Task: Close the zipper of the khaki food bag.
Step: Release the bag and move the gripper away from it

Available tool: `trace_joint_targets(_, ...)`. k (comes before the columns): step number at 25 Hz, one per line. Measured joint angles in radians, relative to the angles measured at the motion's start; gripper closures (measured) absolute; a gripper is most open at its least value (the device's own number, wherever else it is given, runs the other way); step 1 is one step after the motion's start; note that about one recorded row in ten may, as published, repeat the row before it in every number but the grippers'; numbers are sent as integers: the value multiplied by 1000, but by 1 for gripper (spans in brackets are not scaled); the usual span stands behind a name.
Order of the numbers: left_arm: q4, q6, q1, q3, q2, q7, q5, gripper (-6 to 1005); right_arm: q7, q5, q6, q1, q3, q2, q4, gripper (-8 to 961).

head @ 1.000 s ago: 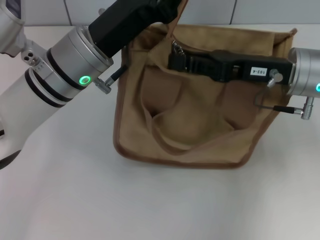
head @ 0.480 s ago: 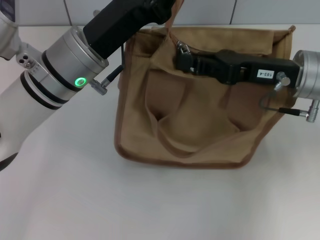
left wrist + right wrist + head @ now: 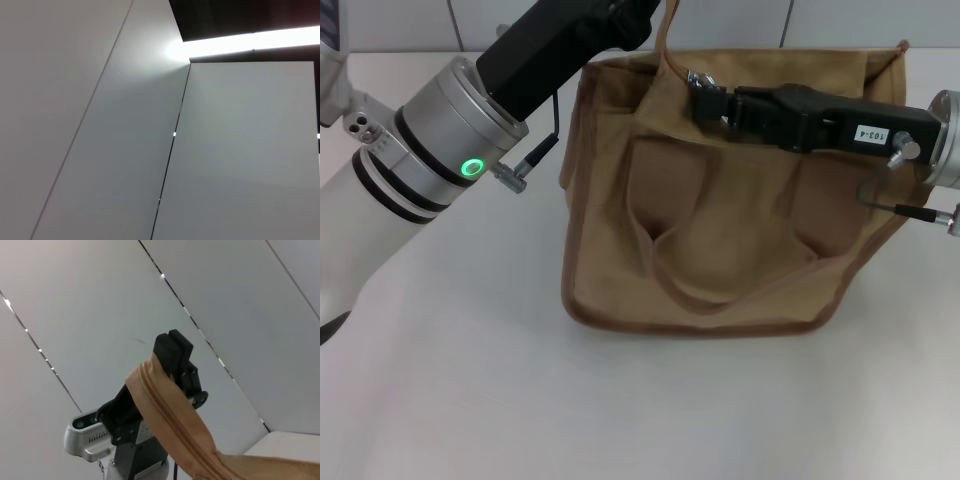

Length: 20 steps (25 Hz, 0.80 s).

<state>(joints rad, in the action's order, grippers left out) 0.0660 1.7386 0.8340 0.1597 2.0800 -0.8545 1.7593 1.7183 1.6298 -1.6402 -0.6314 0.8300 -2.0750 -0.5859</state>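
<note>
So the khaki food bag (image 3: 710,200) is sitting on the white table (image 3: 470,400), and the zipper (image 3: 175,422) runs along its top edge. My right gripper (image 3: 698,92) is clamped on the little silver slider at the top, roughly mid-track from what I can see. The left gripper (image 3: 172,352) is pinching one end of the zipper strip and holding it up taut. I'd pull straight along the track, keeping that end tensioned so the fabric doesn't bunch.

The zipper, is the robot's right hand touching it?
Touching. In the head view the right end effector pinches the silver zipper pull at the bag top, no gap between them.
</note>
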Motion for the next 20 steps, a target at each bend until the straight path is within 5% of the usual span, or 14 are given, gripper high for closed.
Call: trace_joint_targets(20,-37,-2,-48,-62,-5,2,2,938,5,13,27,36,-6,38,-11,942)
